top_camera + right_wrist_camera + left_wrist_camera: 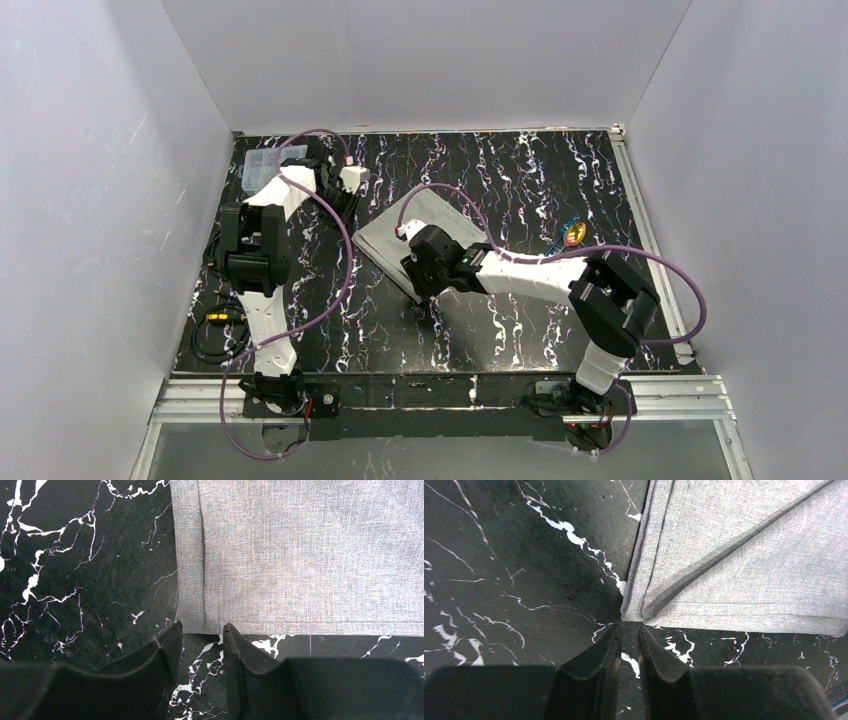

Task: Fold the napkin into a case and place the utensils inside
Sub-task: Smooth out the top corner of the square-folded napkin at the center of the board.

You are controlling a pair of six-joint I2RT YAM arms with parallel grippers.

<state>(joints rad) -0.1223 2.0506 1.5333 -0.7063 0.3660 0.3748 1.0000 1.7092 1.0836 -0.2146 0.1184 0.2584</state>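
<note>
Napkin folded flat, utensils not yet tucked in.

The napkin (415,235) lies mid-desk as a layered rectangle. The left gripper (629,630) has narrow jaws at one corner; whether they pinch cloth, I cannot tell. The right gripper (200,630) has jaws part-open at the napkin's edge, holding nothing. The utensils (570,236) wait to the right. What's in the clear box (262,165) at the far left is too small to tell.

Folded napkin (405,235) mid-table; utensils (571,236) to its right; compartment box (262,163) far-left.

Black white-veined marble tabletop (520,340), plain white walls (100,200) on three sides, aluminium rail (440,390) at near edge
</note>
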